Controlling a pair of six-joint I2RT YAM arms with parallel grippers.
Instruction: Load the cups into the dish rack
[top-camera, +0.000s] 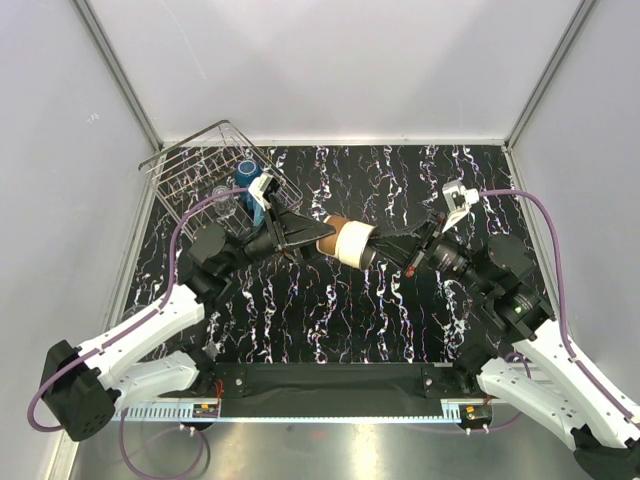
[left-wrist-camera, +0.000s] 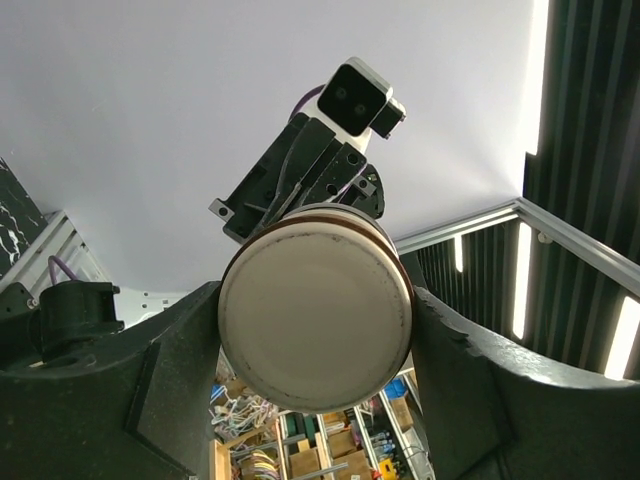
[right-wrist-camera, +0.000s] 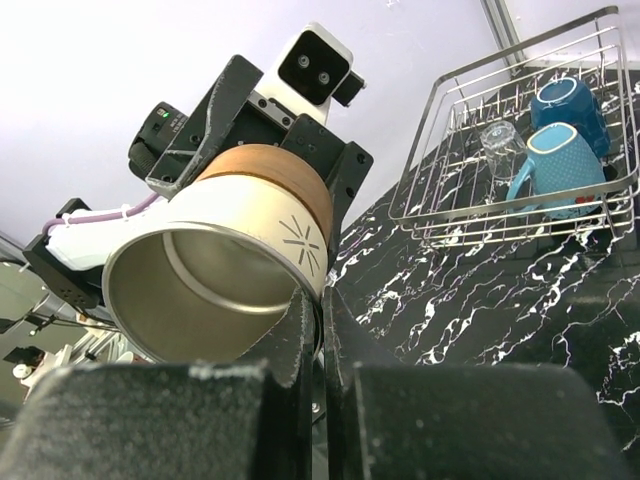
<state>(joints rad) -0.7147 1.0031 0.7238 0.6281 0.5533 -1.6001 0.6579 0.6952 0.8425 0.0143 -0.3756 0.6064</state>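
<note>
item 1, beige cup (top-camera: 347, 243): off the table (top-camera: 380, 325), lying sideways in the air between my two arms. its open silvery mouth faces the right arm and its flat cream base faces the left arm.

item 2, right gripper (right-wrist-camera: 318, 312): jaws nearly together, pinching the lower rim of the beige cup, with one finger inside the mouth and one outside.

item 3, left gripper (left-wrist-camera: 315, 300): jaws spread either side of the beige cup's base end, with the base filling the gap between the fingers (left-wrist-camera: 150, 390). i cannot tell whether the pads press on the wall or only stand beside it.

item 4, dish rack (right-wrist-camera: 440, 150): silver wire basket at the far left corner of the table, well apart from the beige cup.

item 5, dark blue cup (right-wrist-camera: 565, 100): inside the dish rack, at the far side.

item 6, light blue cup (right-wrist-camera: 560, 165): inside the dish rack, just beside the dark blue cup.

item 7, clear glass (right-wrist-camera: 497, 145): inside the dish rack, next to the light blue cup. i cannot tell which way up it is.
</note>
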